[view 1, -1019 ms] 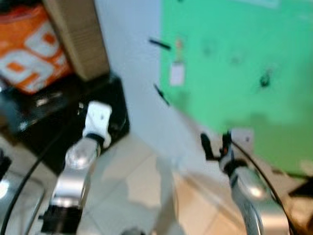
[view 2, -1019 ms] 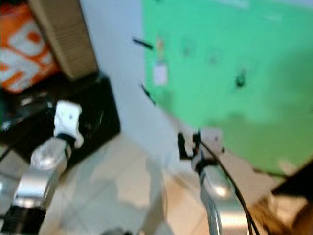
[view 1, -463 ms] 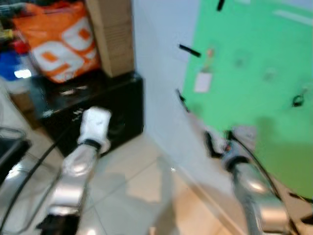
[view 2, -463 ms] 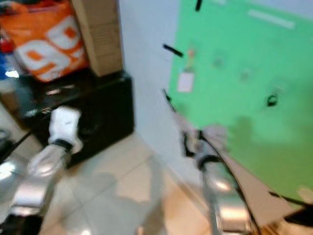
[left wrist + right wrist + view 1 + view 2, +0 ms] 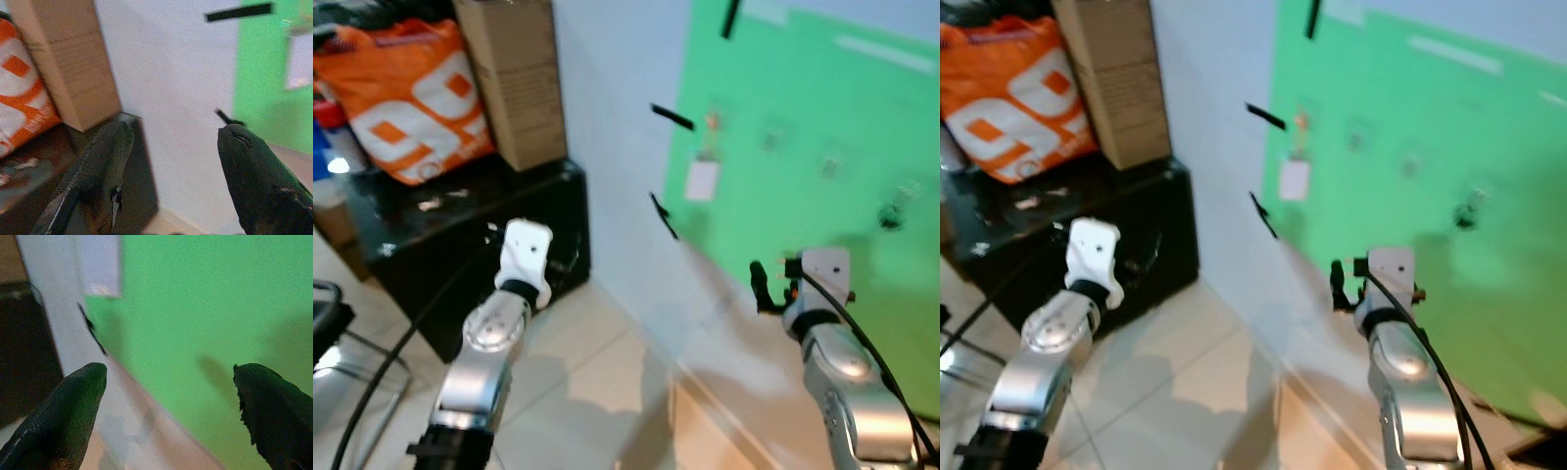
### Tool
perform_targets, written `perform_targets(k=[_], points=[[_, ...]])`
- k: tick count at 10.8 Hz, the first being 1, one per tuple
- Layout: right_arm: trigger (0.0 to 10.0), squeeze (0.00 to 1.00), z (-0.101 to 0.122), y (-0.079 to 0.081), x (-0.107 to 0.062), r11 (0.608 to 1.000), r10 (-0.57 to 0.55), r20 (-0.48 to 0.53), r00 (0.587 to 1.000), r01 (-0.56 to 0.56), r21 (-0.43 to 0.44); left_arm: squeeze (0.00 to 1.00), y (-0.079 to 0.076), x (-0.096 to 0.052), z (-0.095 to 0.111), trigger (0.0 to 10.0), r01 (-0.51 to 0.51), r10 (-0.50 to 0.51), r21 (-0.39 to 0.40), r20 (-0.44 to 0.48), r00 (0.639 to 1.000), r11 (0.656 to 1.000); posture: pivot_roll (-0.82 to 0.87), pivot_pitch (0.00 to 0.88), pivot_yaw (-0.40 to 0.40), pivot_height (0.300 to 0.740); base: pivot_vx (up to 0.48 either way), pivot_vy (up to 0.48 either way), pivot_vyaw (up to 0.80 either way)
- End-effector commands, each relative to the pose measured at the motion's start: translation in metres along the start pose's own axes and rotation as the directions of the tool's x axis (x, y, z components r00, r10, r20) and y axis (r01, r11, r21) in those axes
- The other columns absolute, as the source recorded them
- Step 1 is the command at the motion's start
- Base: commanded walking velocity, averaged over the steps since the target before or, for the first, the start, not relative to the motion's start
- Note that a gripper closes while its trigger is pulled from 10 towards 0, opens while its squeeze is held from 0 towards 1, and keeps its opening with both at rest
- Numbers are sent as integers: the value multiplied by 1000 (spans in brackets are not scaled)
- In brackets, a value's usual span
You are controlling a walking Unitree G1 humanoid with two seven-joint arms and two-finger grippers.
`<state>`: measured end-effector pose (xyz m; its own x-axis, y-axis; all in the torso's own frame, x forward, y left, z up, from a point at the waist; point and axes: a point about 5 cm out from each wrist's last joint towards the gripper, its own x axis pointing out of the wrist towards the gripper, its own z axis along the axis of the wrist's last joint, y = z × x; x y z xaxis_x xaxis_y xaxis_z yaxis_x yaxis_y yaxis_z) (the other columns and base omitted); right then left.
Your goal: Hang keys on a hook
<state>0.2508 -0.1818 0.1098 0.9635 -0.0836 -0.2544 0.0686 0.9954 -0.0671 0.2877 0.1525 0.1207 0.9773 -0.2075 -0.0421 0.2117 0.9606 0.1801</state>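
Before the green board (image 5: 822,147), hovering with right pincer (image 5: 773,284) spread and empty, nearer than left pincer (image 5: 171,161), also spread; keys (image 5: 893,211) hanging up-right.

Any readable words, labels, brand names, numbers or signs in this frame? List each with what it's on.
Nothing can be read with certainty.
Orange bag: large white shapes, possibly digits, too blurred and folded to confirm.
Cardboard box: faint printed lines on its side, too small to read.
White tag on the green board: no legible text.
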Motion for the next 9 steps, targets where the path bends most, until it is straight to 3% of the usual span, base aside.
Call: perform_targets(k=[1, 6, 9], points=[[10000, 0, 5, 6, 1, 1000, 21, 25, 999, -22, 21, 24, 8, -1, -2, 10000, -30, 30, 21, -11, 999, 999, -84, 0, -26, 740, 416, 0, 0], [10000, 0, 6, 13, -1, 998, 65, 39, 997, -65, 5, 27, 6, 2, 0, 10000, -7, 7, 26, -9, 1000, 1000, -84, 0, -9, 740, 415, 0, 0], [10000, 0, 7, 16, -1, 997, 68, 44, 997, -69, 20, 27, 9, 3, 3, 10000, -12, 12, 31, -2, 1000, 999, -79, 0, -5, 740, 412, 0, 800]])
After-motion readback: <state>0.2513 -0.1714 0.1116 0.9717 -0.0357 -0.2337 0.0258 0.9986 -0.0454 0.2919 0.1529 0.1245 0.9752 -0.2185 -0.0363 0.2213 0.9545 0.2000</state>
